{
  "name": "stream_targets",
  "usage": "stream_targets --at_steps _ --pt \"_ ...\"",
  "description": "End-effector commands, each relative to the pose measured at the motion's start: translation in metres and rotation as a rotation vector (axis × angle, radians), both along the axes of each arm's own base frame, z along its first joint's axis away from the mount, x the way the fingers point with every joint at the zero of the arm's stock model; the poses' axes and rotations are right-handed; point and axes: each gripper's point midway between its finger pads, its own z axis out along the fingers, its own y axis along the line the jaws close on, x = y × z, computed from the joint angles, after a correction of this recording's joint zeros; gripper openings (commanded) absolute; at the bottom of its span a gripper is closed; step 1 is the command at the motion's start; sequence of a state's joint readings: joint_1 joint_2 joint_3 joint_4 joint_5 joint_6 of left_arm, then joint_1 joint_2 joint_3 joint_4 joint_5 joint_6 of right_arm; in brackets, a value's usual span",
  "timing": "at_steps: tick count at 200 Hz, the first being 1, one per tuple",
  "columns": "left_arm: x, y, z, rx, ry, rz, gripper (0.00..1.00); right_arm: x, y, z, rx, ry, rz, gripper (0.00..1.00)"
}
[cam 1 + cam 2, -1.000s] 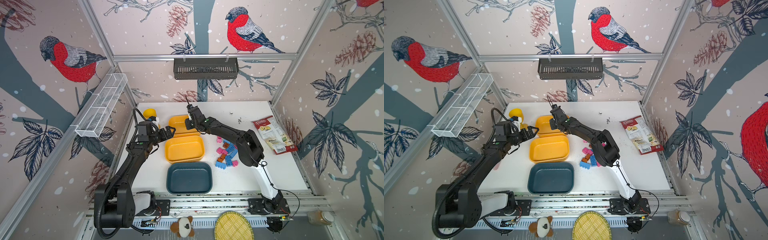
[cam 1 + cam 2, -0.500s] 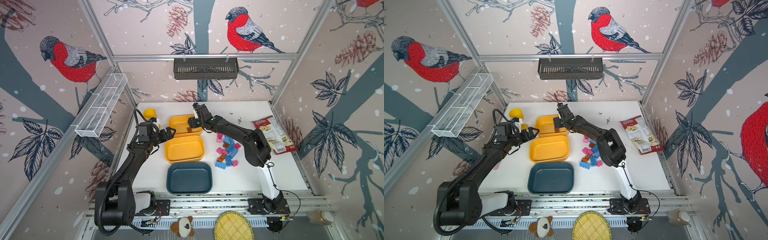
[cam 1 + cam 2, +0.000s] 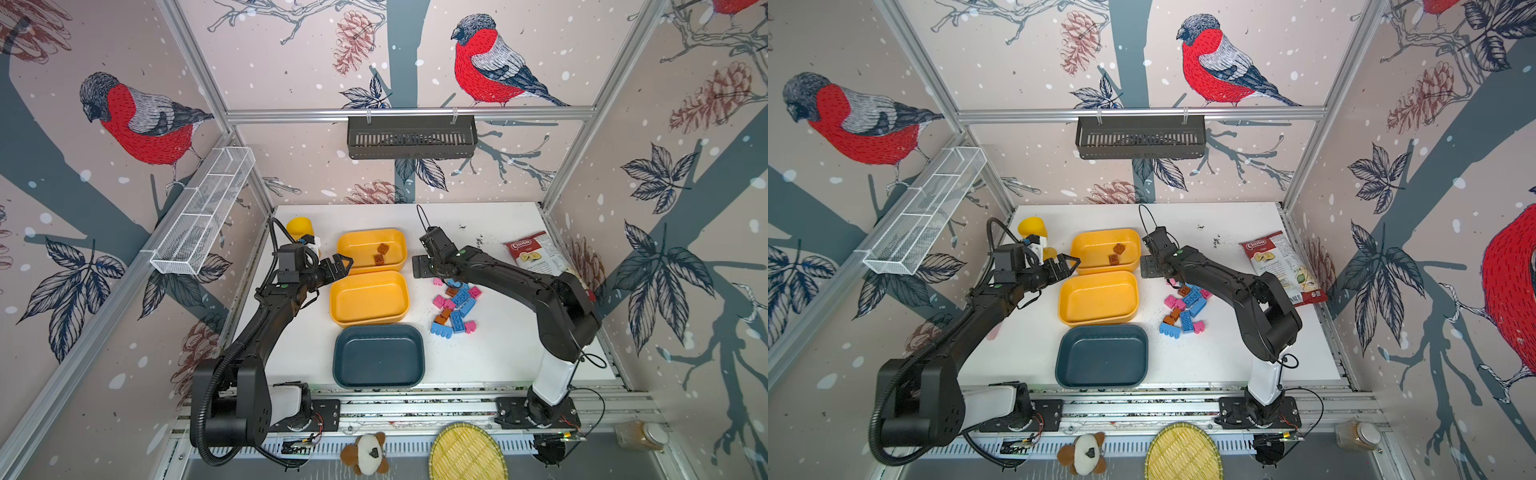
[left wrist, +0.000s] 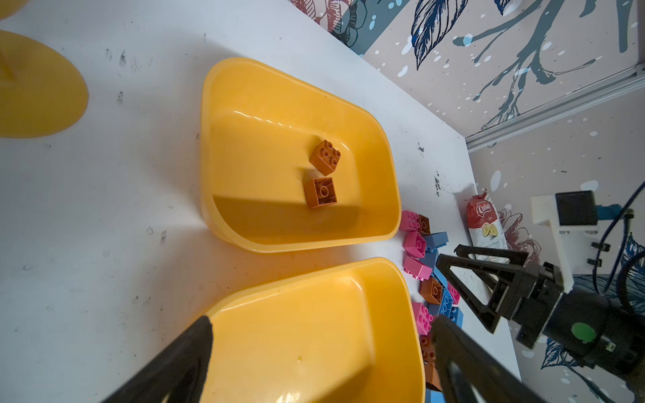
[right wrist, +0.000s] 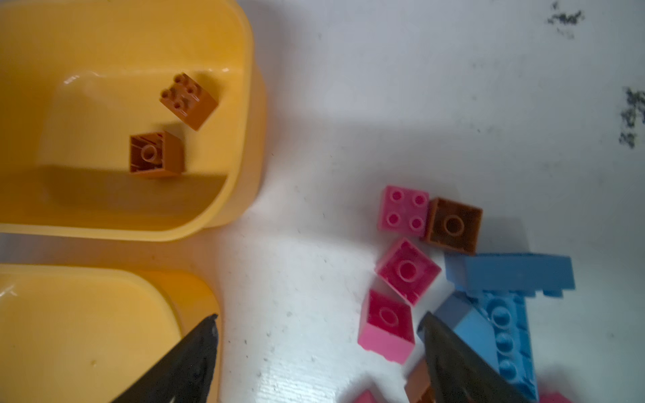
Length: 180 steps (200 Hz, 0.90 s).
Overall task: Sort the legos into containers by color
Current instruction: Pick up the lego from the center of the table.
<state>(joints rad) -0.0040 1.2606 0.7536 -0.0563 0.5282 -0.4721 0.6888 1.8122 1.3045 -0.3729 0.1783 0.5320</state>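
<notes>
Three containers stand in a row: a far yellow tray holding two brown legos, a bare middle yellow tray, and a bare teal tray. To their right lies a loose pile of blue, pink and brown legos. My right gripper is open with nothing in it, over the table between the yellow trays and the pile; a pink brick lies by one finger. The left gripper hangs open and empty at the far yellow tray's left rim.
A yellow goblet stands behind my left arm. A chips bag lies at the table's right edge. In front of the table's rail are a bamboo tray, a plush toy and a jar.
My right gripper has opened and pulled away from over the far yellow tray, rightward and nearer, to the edge of the pile. The left arm has stayed put.
</notes>
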Motion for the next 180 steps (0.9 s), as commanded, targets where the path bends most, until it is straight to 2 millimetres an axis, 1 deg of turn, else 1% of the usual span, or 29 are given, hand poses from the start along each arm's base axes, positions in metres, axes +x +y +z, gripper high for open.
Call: stream_targets --at_steps 1,24,51,64,82,98,138,180 --pt "0.002 -0.003 0.004 -0.025 -0.025 -0.01 0.97 -0.01 -0.021 -0.012 0.01 0.037 -0.133 0.92" --pt "0.002 -0.004 0.004 -0.036 -0.026 -0.015 0.97 -0.015 -0.025 -0.022 0.012 0.055 -0.177 0.92" --pt "0.001 -0.004 0.004 -0.033 -0.028 -0.018 0.97 -0.015 -0.028 -0.036 0.004 0.07 -0.206 0.9" --pt "0.001 -0.005 0.003 -0.034 -0.027 -0.019 0.97 -0.014 -0.026 -0.041 0.014 0.075 -0.209 0.86" --pt "0.001 -0.005 0.004 -0.038 -0.027 -0.02 0.97 -0.01 -0.02 -0.041 0.029 0.069 -0.206 0.78" --pt "0.001 -0.005 0.004 -0.037 -0.029 -0.02 0.97 -0.009 -0.017 -0.046 0.019 0.074 -0.206 0.72" --pt "0.0 -0.006 0.003 -0.036 -0.029 -0.023 0.97 -0.008 -0.018 -0.06 -0.009 0.089 -0.22 0.67" --pt "0.001 -0.006 0.003 -0.036 -0.03 -0.026 0.97 -0.003 -0.023 -0.07 -0.034 0.087 -0.243 0.56"
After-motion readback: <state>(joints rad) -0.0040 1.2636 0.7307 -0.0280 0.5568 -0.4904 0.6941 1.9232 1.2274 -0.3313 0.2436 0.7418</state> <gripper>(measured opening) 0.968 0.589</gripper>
